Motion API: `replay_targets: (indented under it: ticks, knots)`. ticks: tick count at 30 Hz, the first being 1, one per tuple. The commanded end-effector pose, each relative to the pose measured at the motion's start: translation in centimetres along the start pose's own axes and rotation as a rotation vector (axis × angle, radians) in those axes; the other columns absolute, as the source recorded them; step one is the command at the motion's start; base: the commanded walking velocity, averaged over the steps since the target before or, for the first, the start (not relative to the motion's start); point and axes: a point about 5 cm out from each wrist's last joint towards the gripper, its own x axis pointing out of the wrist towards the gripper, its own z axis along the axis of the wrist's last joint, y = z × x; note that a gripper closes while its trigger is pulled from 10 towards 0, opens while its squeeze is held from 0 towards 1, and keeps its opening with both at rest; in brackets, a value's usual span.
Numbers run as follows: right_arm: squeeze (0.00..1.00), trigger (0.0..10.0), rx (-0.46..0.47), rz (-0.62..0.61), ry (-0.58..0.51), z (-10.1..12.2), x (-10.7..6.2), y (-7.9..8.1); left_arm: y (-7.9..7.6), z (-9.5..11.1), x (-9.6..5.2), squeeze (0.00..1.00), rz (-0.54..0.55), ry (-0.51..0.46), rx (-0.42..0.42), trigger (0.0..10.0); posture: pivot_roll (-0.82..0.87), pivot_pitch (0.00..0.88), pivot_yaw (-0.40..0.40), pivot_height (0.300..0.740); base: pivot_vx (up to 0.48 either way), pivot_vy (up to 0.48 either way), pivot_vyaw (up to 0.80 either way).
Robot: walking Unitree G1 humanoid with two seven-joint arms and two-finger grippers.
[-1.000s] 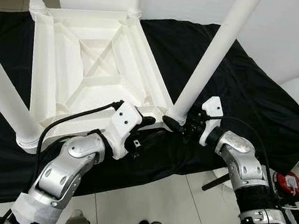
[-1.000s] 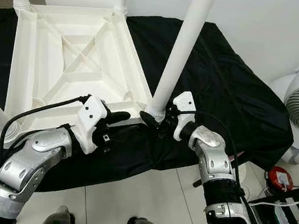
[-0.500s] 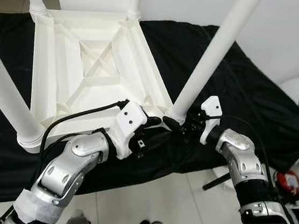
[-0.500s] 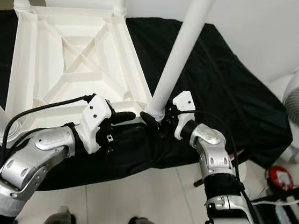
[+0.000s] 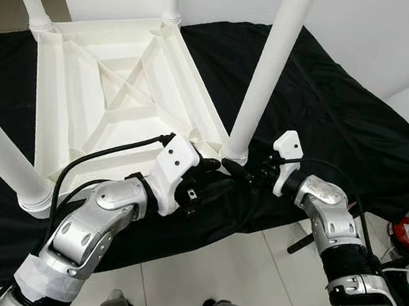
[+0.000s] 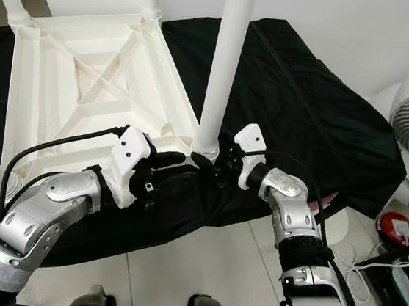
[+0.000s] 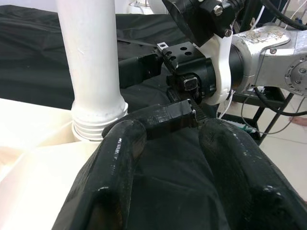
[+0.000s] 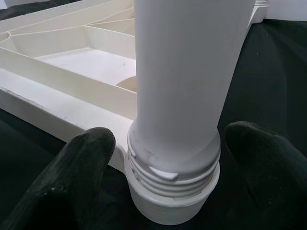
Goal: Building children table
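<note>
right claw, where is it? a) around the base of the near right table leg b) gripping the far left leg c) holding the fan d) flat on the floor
a: the right claw has a finger on each side of the leg at its threaded base, where it joins the upturned table on the black cloth.

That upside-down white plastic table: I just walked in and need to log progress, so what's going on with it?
The white plastic children's table lies upside down on a black cloth, four legs pointing up. The right gripper straddles the threaded base of the near white leg, fingers open on either side; some thread shows above the socket. The left gripper, open, hovers beside that same corner.
</note>
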Motion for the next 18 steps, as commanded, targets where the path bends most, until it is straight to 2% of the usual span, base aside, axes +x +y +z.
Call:
replay_targets:
  ticks: [1, 8, 12, 18]
  knots:
    - [0.00, 10.0, -0.014, 0.003, 0.005, 0.1, 0.3, -0.1, -0.1, 0.1, 0.3, 0.00, -0.064, 0.010, -0.001, 10.0, -0.11, 0.089, 0.000, 0.740, 0.000, 0.000, 0.00]
    - [0.00, 10.0, -0.008, -0.003, 0.002, 0.0, 0.8, 0.0, 0.3, 0.3, 0.5, 0.00, -0.064, 0.012, 0.009, 10.0, -0.07, 0.074, 0.006, 0.740, 0.000, 0.000, 0.00]
    - [0.00, 10.0, 0.006, -0.008, 0.007, -0.4, 0.5, 0.0, 0.3, 0.2, 0.1, 0.00, -0.067, 0.030, 0.033, 10.0, -0.03, 0.083, -0.032, 0.740, 0.000, 0.000, 0.00]
    - [0.00, 10.0, -0.002, 0.002, 0.019, -0.6, 0.3, -0.1, 0.0, 0.3, -0.5, 0.00, -0.077, 0.035, 0.018, 10.0, -0.01, 0.084, -0.049, 0.740, 0.000, 0.000, 0.00]
